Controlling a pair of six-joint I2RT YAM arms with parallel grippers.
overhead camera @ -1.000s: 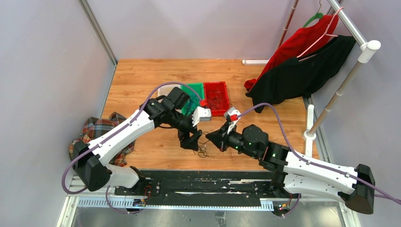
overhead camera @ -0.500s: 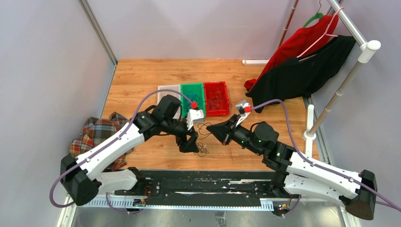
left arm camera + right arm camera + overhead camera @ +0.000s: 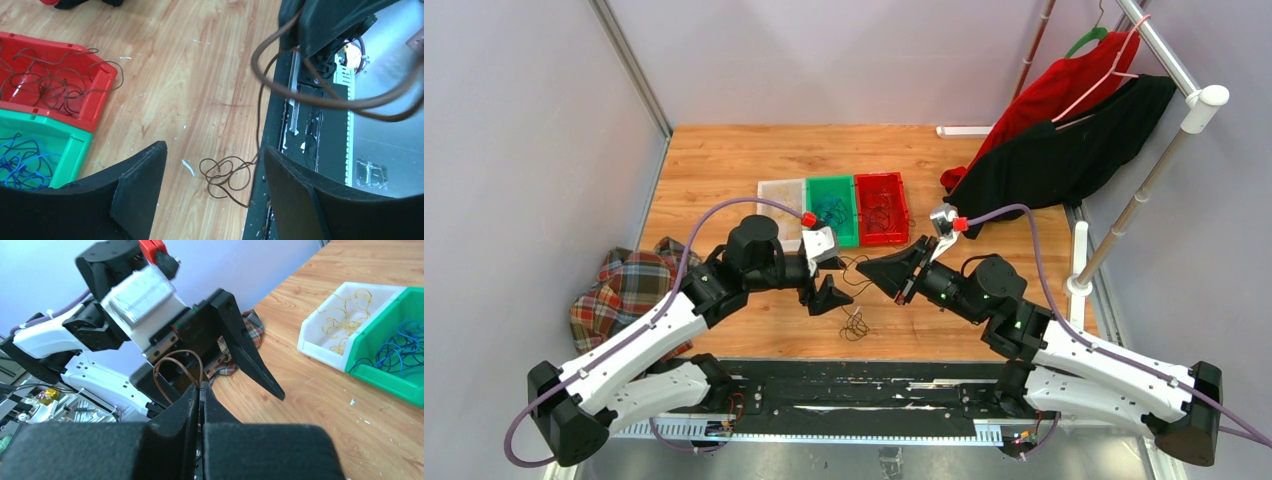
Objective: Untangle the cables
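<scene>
Right wrist cam: my R gripper (image 3: 200,390) pressed together, pinching brown cable (image 3: 176,364) loop above table (image 3: 200,75). L gripper (image 3: 215,150) spread, holding nothing. Cable trailing down to knot (image 3: 224,176) nr front edge. Am mid pull-apart; next prob needing L grabbing nr knot.

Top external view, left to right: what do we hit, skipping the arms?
Plaid fabric cloth → white plastic bin → green plastic bin → red plastic bin → black garment on a hanger

A robotics lab (grey partitions (image 3: 519,150) flank the table (image 3: 724,160)).
</scene>
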